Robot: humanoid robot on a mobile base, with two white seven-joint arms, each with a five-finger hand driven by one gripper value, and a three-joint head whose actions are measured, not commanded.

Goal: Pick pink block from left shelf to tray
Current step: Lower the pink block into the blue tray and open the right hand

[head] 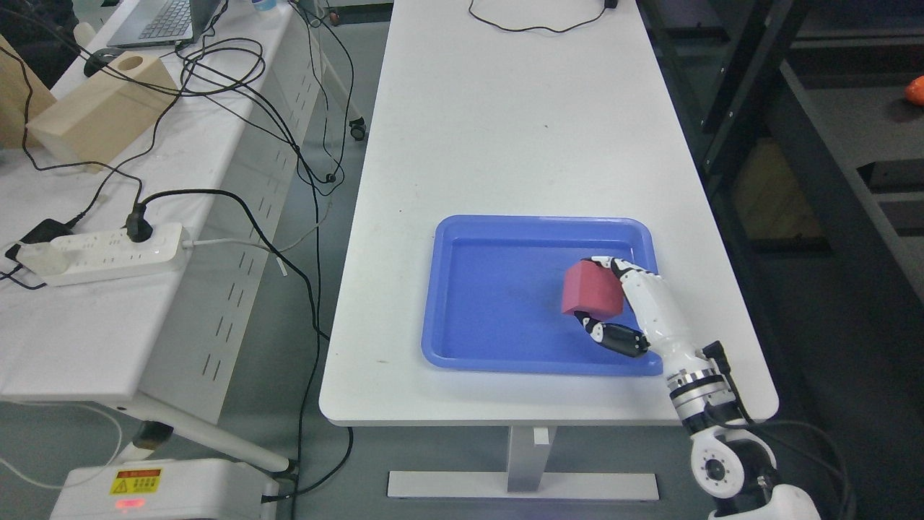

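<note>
A pink block [592, 290] is over the right part of the blue tray [505, 231], which lies on the white table [505, 130]. My right hand [603, 296] comes in from the lower right and its fingers [603, 263] and thumb [613, 338] are closed around the block. I cannot tell whether the block rests on the tray floor or is held just above it. The left arm is out of view.
A dark shelf frame [816, 166] stands to the right of the table, with an orange object [915, 92] on it. A second white table [86, 303] at the left carries a power strip [108, 253], cables, a cardboard box [101, 108] and a laptop [162, 22].
</note>
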